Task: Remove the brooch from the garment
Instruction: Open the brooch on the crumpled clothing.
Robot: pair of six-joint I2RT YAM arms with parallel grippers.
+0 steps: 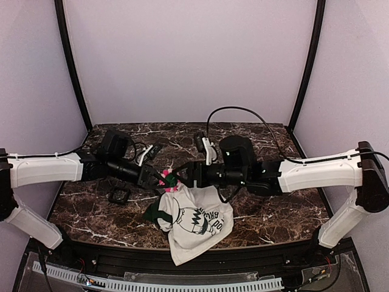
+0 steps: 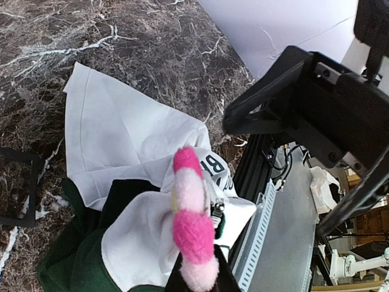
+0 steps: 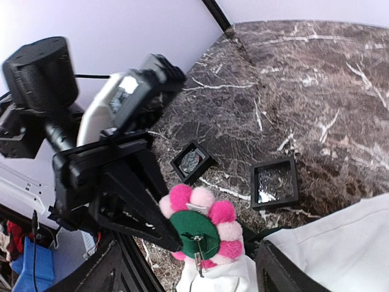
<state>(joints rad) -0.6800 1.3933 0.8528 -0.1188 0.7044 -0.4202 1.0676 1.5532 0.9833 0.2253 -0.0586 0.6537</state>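
The brooch (image 1: 171, 180), a pink and white flower with a green felt back and a metal pin (image 3: 202, 229), is held above the table between the two arms. My left gripper (image 1: 161, 177) is shut on its edge, with dark fingers (image 3: 143, 210) gripping from the left. The garment (image 1: 196, 222), a white T-shirt with a black drawing and dark green trim, lies below and hangs over the table's front edge. Its cloth (image 3: 214, 278) is bunched up against the brooch's lower edge. My right gripper (image 3: 200, 274) is open, with its fingers still short of the brooch, to the right of it.
Two small black square frames (image 3: 192, 161) (image 3: 275, 182) lie on the dark marble table (image 1: 261, 140) behind the brooch; one (image 1: 119, 195) shows under the left arm. A slotted rail (image 1: 182, 283) runs along the near edge. Purple walls enclose the table.
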